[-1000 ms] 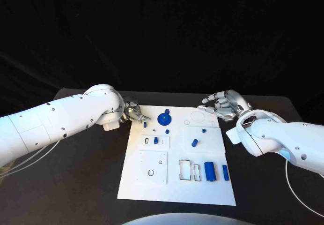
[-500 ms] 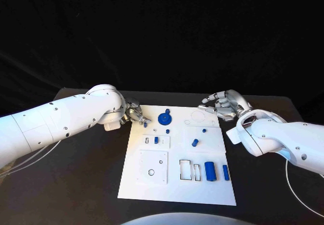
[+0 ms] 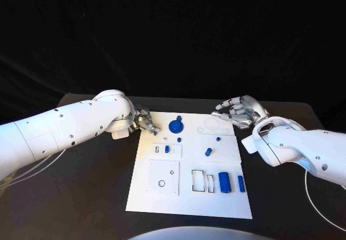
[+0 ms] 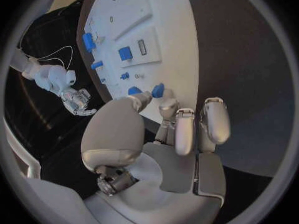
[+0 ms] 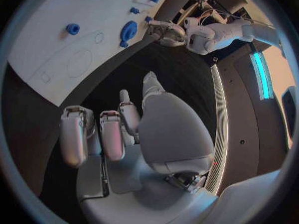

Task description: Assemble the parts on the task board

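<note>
White plastic gives the flat rectangular task board (image 3: 189,200) its surface, and it lies in the middle of the black desk (image 3: 86,200) with small blue plastic parts scattered over it. At the board's far left corner the left robot hand (image 3: 144,122) hovers; the wrist view shows its fingertips parted above a small blue peg (image 4: 158,89), which still sits on the board near its edge, so the hand holds nothing yet. Moving right, a blue round gear-like disc (image 3: 175,125) sits near the far edge, a small blue block (image 3: 166,149) stands in a framed recess, and a slanted blue piece (image 3: 207,152) lies loose at mid-board. Nearer the robot, two outlined rectangular slots (image 3: 197,180) look empty, with a blue cylinder (image 3: 223,182) and a slimmer blue bar (image 3: 241,183) lying beside them. By my judgement most assembly remains. The right robot hand (image 3: 239,112) hangs off the board's far right corner, fingers loosely curled, holding nothing.
</note>
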You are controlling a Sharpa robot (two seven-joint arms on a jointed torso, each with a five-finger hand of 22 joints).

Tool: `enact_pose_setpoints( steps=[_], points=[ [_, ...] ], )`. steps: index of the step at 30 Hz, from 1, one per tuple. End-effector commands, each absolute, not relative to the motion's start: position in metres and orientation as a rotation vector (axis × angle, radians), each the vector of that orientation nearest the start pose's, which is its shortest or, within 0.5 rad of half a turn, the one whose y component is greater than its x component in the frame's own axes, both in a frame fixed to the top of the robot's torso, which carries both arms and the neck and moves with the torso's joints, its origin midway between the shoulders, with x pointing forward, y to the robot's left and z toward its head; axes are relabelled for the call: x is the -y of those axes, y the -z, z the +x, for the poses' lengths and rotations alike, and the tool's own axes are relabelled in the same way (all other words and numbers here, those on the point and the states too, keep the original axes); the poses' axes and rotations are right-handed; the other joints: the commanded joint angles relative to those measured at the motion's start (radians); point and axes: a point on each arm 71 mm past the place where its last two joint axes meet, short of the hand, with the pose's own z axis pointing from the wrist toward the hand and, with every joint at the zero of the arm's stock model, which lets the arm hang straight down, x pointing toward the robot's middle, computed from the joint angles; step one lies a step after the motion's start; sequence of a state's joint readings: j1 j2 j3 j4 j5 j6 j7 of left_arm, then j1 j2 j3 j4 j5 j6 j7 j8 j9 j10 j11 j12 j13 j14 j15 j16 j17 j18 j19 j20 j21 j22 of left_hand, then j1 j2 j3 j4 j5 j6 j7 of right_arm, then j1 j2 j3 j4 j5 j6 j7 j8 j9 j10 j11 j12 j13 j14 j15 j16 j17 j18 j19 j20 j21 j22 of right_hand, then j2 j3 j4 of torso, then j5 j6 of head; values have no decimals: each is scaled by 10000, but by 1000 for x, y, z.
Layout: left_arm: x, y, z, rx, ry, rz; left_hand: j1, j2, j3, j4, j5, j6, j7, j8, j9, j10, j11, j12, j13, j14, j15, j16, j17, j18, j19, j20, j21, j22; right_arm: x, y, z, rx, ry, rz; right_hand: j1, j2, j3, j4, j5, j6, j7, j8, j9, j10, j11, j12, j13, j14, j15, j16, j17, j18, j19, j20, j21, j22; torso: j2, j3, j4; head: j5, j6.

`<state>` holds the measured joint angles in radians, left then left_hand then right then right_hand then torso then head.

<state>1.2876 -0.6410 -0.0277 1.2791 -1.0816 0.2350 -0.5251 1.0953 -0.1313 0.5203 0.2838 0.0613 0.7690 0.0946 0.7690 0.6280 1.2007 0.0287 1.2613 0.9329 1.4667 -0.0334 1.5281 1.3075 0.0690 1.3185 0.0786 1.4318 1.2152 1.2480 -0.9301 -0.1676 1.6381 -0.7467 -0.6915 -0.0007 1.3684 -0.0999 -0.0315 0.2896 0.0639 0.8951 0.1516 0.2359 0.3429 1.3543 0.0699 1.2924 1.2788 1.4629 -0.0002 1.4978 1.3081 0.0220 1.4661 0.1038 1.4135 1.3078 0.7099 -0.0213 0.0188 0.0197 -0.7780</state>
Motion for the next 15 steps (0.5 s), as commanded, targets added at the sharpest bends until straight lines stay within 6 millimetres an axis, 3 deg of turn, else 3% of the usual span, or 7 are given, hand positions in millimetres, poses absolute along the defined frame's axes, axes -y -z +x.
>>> enact_pose_setpoints(
  steps=[1,6,10,13,15],
  points=[
    [-182,196,532,-23146,3750,-1510,132,-3,76,10,-56,85,-13,56,17,13,-68,25,12,655,-27,-35,1362,103,-52,-25,-35,9,232,192,462,-15525,-8692,5939,-84,9,-51,8,-1,-52,-3,62,14,-67,-13,9,-13,651,-37,-51,780,181,158,-9,-52,1814,-6,5,3,7,-11],
    [-181,196,531,-23178,3828,-1602,462,95,166,-44,-56,61,-48,146,53,19,-99,40,20,654,-54,-35,1358,100,-42,-44,-31,28,232,192,462,-15538,-8697,5936,-84,9,-51,8,-1,-52,-3,62,14,-67,-13,9,-13,651,-37,-51,780,181,158,-9,-52,1814,-8,6,1,8,-22],
    [-182,197,531,-23181,3904,-1764,1145,328,619,-298,-59,-44,-102,218,74,-4,-155,24,-15,654,-107,-35,1357,102,-51,-77,-38,29,232,192,462,-15549,-8694,5938,-86,26,-54,6,0,-54,-4,71,16,-58,-14,21,-2,655,-37,-46,794,179,164,-10,-45,1818,-7,4,-2,11,-24],
    [-183,197,532,-23187,3969,-1902,1860,372,1573,-893,-66,-225,-99,287,104,-45,-185,-28,-62,654,-146,-37,1353,103,-58,-115,-40,34,232,192,462,-15556,-8694,5938,-86,26,-54,6,0,-54,-4,71,16,-58,-14,21,-2,655,-37,-46,794,179,164,-10,-45,1818,-3,2,0,13,-20],
    [-183,197,531,-23202,4011,-1984,1891,221,2536,-1245,-51,-340,-23,445,191,-36,-125,-69,-117,654,-87,-37,1351,99,-55,-107,-29,54,232,192,462,-15559,-8694,5939,-85,31,-55,4,0,-54,-5,75,17,-52,-14,29,6,659,-38,-39,811,180,162,-10,-49,1817,-2,4,0,15,-15]
  ],
)
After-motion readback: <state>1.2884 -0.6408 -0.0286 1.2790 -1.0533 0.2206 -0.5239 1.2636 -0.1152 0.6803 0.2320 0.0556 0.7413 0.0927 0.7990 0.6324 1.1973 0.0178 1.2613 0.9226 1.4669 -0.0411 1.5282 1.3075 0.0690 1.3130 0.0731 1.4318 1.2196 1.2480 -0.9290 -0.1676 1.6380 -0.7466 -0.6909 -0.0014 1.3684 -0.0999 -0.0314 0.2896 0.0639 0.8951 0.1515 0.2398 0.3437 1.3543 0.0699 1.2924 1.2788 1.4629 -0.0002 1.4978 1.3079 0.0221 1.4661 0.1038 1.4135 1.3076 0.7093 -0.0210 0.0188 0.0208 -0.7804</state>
